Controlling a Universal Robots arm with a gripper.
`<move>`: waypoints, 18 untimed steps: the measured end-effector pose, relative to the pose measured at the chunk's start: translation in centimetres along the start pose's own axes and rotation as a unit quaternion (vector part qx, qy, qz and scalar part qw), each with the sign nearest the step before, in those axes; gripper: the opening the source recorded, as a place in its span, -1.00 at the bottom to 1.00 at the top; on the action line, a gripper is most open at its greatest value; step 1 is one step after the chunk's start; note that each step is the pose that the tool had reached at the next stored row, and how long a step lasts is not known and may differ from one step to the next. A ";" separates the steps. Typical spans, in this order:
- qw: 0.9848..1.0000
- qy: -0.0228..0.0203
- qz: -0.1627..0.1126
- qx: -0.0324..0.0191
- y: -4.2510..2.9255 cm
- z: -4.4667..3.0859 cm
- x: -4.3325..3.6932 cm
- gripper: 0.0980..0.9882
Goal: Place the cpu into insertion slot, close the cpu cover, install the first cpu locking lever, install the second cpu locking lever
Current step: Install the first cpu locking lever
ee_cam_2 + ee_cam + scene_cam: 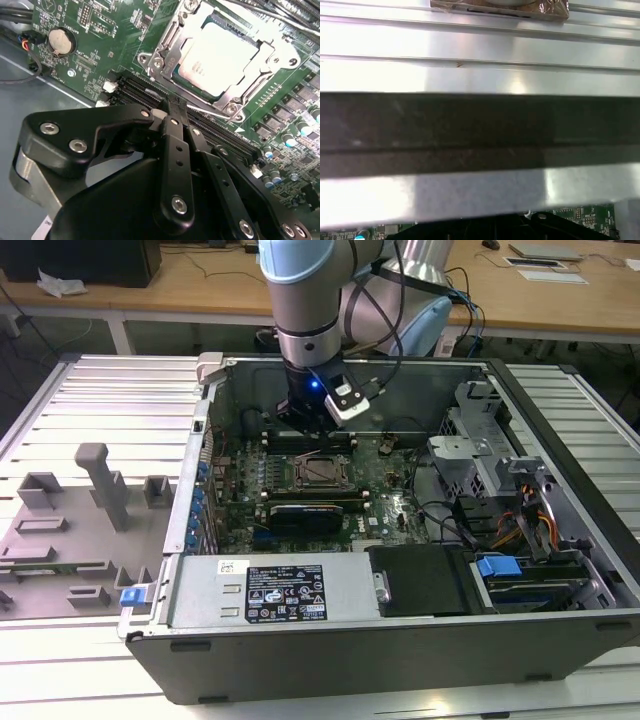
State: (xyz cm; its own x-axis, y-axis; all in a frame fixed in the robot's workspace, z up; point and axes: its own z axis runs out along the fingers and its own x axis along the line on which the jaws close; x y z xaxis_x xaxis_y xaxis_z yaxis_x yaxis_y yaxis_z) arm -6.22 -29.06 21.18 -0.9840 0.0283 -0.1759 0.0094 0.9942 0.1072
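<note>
An open computer case (400, 660) is seen lying on a slatted metal table (100, 400), with a green board (390, 505) flat inside it. In the exterior view a robot arm (310, 300) is reached down into the case, with the jaws just above the board at 12 o'clock from the slot (300, 472), near it but not touching it. In the second wrist view the black jaws are seen closed together with nothing visible between them, their tips hanging over the dark memory slots (135, 92) just beside the socket. The cpu (220, 55) is seated in the slot, its pale metal top facing up. The cover (172, 45) is laid down around it, framing the chip. A thin wire lever (210, 111) is seen along the cover's edge nearest the jaws; whether it is latched cannot be told. A round coin battery (61, 41) is mounted on the board, well apart from the socket. A grey parts tray (70, 530) is set on the table at 9 o'clock from the case.
</note>
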 end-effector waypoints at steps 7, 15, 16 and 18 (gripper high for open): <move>1.000 -0.001 0.007 0.003 -0.05 0.55 0.03 -0.98; 1.000 -0.002 0.014 0.007 -0.11 1.13 -0.31 -0.98; 1.000 -0.002 0.015 0.007 -0.13 1.17 -0.33 -0.98; 1.000 -0.002 0.016 0.008 -0.19 1.23 -0.37 -0.98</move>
State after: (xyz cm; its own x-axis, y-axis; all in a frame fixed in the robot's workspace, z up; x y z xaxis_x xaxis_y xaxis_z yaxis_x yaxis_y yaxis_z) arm -5.64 -29.14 20.02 -0.9824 0.0602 -0.1771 0.0434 0.9943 0.0973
